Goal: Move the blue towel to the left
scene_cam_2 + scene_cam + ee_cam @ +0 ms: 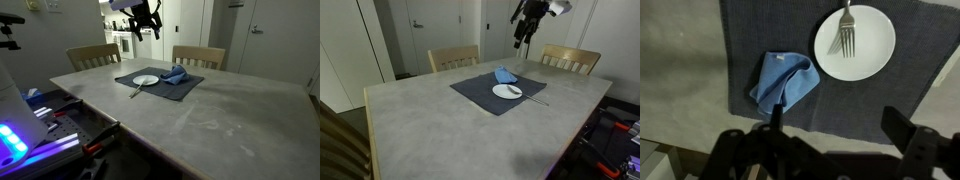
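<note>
The blue towel [782,82] lies crumpled on a dark grey placemat [750,40], beside a white plate [855,42] with a fork [845,35] on it. It shows in both exterior views [504,74] [175,75]. My gripper [832,125] hangs high above the table, open and empty, its fingers apart over the mat's edge. In both exterior views [523,40] [146,30] it is well above the towel.
The placemat [495,92] sits on a large grey table [440,120]. Two wooden chairs [453,58] [570,59] stand at the far side. The fork's handle reaches over the mat next to the plate. Equipment with cables stands beside the table [50,110].
</note>
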